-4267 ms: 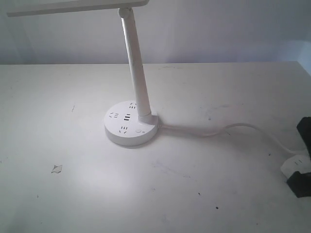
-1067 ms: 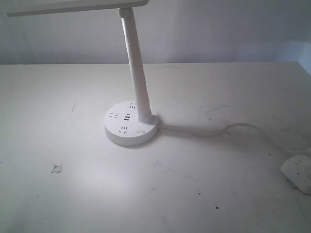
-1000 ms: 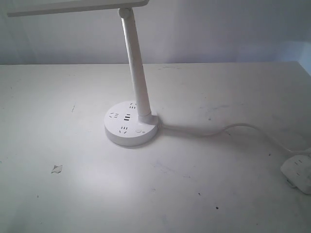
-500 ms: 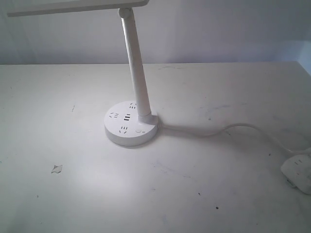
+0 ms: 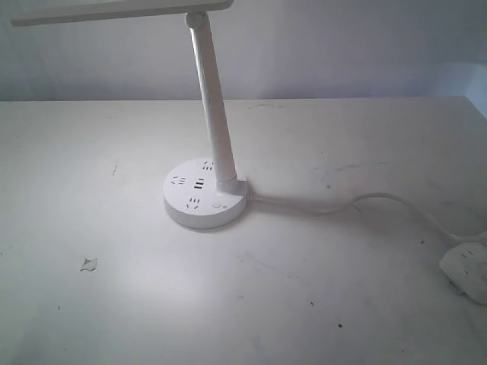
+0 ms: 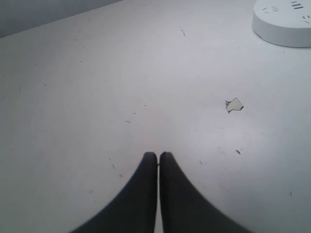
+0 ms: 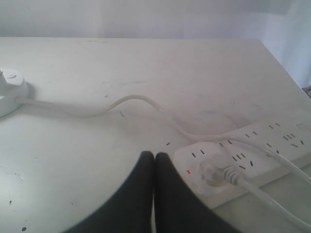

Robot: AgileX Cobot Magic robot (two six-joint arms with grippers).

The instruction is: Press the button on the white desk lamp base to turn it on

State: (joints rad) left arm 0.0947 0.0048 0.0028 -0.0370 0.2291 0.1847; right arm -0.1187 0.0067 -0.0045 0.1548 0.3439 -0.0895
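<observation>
The white desk lamp base (image 5: 204, 196) sits mid-table, a round puck with socket holes and USB slots. Its small round button (image 5: 218, 204) lies on the near right of the top, beside the foot of the slim stem (image 5: 215, 106). Neither gripper shows in the exterior view. My left gripper (image 6: 158, 155) is shut and empty over bare table, with the base (image 6: 284, 22) far off at the frame's corner. My right gripper (image 7: 154, 155) is also shut on nothing, next to the power strip (image 7: 252, 145). The base (image 7: 9, 94) is well away from it.
A thin white cord (image 5: 342, 204) runs from the base to the power strip (image 5: 466, 272) at the table's right edge, where a plug (image 7: 214, 172) sits and a red light (image 7: 188, 171) glows. The lamp head (image 5: 114, 9) overhangs the back left. A small chip (image 5: 89, 265) marks the tabletop.
About four seconds ago a dark gripper stood over the power strip at the exterior view's right edge; it has left that view. Nothing has moved in the last second.
</observation>
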